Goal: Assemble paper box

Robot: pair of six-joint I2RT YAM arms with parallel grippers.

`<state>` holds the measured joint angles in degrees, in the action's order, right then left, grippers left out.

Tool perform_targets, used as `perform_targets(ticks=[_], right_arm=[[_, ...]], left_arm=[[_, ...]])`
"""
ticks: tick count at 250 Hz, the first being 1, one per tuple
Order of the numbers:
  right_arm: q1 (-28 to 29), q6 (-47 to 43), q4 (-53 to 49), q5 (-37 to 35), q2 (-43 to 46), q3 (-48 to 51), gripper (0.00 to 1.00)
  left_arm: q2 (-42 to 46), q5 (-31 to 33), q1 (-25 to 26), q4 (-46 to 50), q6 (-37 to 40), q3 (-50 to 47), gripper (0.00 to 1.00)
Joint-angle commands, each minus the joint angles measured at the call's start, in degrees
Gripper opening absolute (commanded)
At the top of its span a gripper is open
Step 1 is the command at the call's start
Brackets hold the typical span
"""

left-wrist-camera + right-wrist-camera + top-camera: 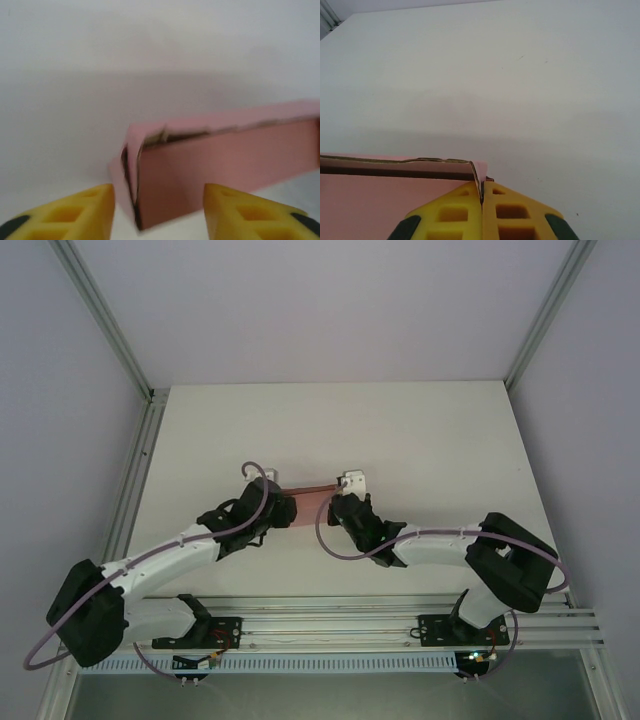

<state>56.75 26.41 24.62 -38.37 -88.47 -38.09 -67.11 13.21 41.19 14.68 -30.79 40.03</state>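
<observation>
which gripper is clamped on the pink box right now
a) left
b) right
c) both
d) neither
b: the right gripper has its jaws closed tight on a thin wall edge of the paper box, while the left gripper stands open in front of the box's other end.

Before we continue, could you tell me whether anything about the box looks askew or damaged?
Yes: the paper box gapes at its end in the left wrist view, with a dark slit down the corner and a ragged top seam, looking untucked.
</observation>
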Motion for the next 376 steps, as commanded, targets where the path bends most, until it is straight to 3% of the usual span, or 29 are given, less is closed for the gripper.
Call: perform_targets(ticks=[1, 9, 13, 51, 78, 99, 137, 226, 266, 314, 359, 376], right_arm=[[1.05, 1.63, -12.79, 3.6, -4.23, 2.41, 0.0], [1.17, 1.71, -13.01, 3.49, -4.38, 2.21, 0.0], [1.25, 1.71, -12.98, 3.53, -4.51, 2.15, 0.0], [1.78, 0.67, -13.03, 3.14, -4.92, 1.53, 0.0], [2.0, 0.39, -13.54, 3.16, -5.48, 1.09, 0.0], [2.26, 0.35, -13.56, 3.15, -5.73, 1.0, 0.0], [2.22, 0.44, -14.14, 3.18, -6.28, 0.48, 0.0], [2.43, 1.43, -14.76, 3.21, -6.26, 0.31, 0.0], [2.57, 1.63, -15.22, 3.14, -6.37, 0.24, 0.0], [2.94, 2.15, -15.19, 3.33, -5.53, 0.2, 0.03], [3.01, 2.15, -16.36, 5.64, -2.37, -0.37, 0.13], [2.93, 2.22, -17.64, 5.82, -0.79, -1.55, 0.27]], left_arm=[[2.0, 0.03, 0.29, 14.09, -5.57, 3.55, 0.8], [2.36, 0.03, 0.25, 14.94, -7.11, 4.43, 0.97], [2.42, 0.16, 0.3, 15.38, -7.93, 4.92, 1.0], [2.9, -0.48, -2.89, 17.72, -17.4, 7.07, 1.0], [4.57, -9.15, -8.66, 5.55, -22.23, 3.26, 1.0], [5.9, -12.02, -11.47, -4.32, -25.66, -0.05, 1.0], [7.37, -8.84, -12.73, -7.08, -27.38, -1.27, 1.0], [1.1, -9.54, -13.46, -8.93, -30.86, -6.42, 0.99], [-3.42, -14.08, -13.49, -15.83, -33.02, -9.49, 0.88], [-5.77, -14.99, -13.19, -20.95, -34.19, -12.89, 0.63], [-4.42, -11.71, -11.8, -21.24, -33.73, -15.31, 0.55], [-4.26, -10.81, -11.48, -22.18, -33.06, -16.5, 0.53]])
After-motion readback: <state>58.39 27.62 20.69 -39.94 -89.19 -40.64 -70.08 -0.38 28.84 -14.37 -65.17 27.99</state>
